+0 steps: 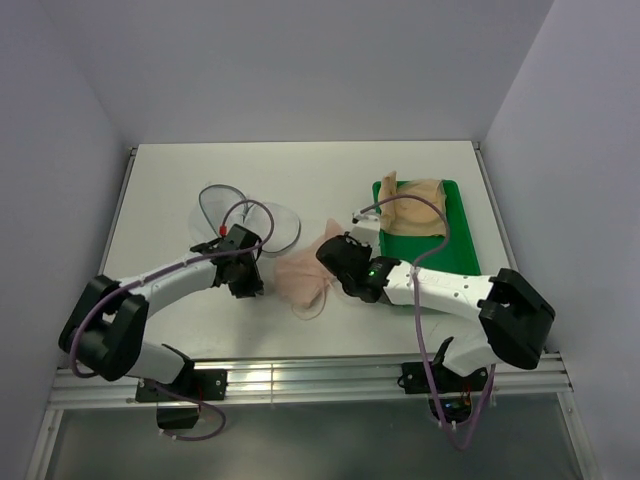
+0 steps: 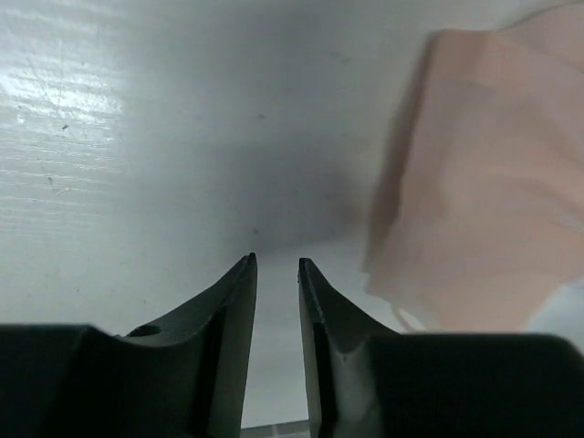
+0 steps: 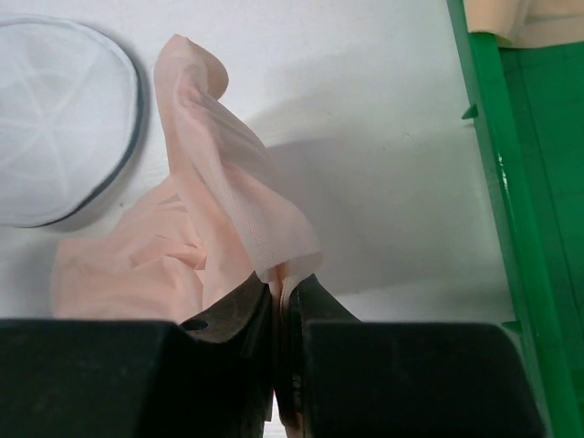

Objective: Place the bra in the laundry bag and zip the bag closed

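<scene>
The pale pink bra (image 1: 305,280) lies crumpled on the white table, just right of centre. My right gripper (image 1: 337,257) is shut on a fold of its fabric at its right edge; in the right wrist view the bra (image 3: 210,210) rises from between the pinched jaws (image 3: 278,287). The white mesh laundry bag (image 1: 245,215) lies opened out at the back left, and one dome of it (image 3: 55,119) shows in the right wrist view. My left gripper (image 1: 245,277) hangs just left of the bra. Its jaws (image 2: 276,262) stand slightly apart over bare table, with the bra (image 2: 484,201) off to their right.
A green tray (image 1: 455,250) at the right holds a tan garment (image 1: 415,200); its green rim (image 3: 511,192) runs close to the right of my right gripper. A purple cable loops above each arm. Walls enclose the table on three sides.
</scene>
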### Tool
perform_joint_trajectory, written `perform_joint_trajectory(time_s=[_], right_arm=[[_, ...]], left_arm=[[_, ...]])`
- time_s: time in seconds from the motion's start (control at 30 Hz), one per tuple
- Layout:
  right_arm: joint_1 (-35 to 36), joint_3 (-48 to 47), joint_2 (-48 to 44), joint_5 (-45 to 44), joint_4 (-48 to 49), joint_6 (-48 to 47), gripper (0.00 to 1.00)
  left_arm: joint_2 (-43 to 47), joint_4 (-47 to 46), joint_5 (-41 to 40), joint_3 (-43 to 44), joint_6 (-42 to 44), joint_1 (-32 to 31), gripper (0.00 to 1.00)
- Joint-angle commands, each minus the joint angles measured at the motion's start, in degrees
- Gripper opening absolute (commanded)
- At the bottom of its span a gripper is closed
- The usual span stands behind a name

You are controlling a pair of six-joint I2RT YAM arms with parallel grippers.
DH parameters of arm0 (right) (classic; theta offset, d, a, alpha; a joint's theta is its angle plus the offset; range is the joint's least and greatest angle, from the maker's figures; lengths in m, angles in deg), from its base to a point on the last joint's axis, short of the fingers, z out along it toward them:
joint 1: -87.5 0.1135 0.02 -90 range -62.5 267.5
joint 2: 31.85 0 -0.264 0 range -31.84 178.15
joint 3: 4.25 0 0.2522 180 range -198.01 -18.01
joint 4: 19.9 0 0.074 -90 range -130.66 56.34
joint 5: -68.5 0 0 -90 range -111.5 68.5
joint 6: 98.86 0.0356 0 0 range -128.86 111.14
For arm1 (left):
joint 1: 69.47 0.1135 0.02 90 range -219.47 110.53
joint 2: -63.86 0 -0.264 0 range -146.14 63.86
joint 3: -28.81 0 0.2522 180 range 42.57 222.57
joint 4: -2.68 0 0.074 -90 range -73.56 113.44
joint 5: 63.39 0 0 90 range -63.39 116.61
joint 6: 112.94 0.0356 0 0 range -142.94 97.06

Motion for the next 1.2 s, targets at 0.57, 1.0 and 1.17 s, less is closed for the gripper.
perform_joint_trajectory(time_s=[0.57,1.0,1.17], right_arm=[[8.8,-15.3,11.4,-9.3,-8.6,-1.3,0.39],[16.0,-18.5,13.3,-4.7,-8.7,-0.1,0.57],[16.0,-15.4,11.6,1.8,-2.4,-0.8,0.57]], left_arm=[[-9.5,-10.2,3.0,5.2,-1.5,-3.5,0.28],[-9.9,-10.0,3.3,6.1,-0.4,-3.4,0.28],[-10.7,-10.1,3.1,6.6,-0.2,-3.5,0.28]])
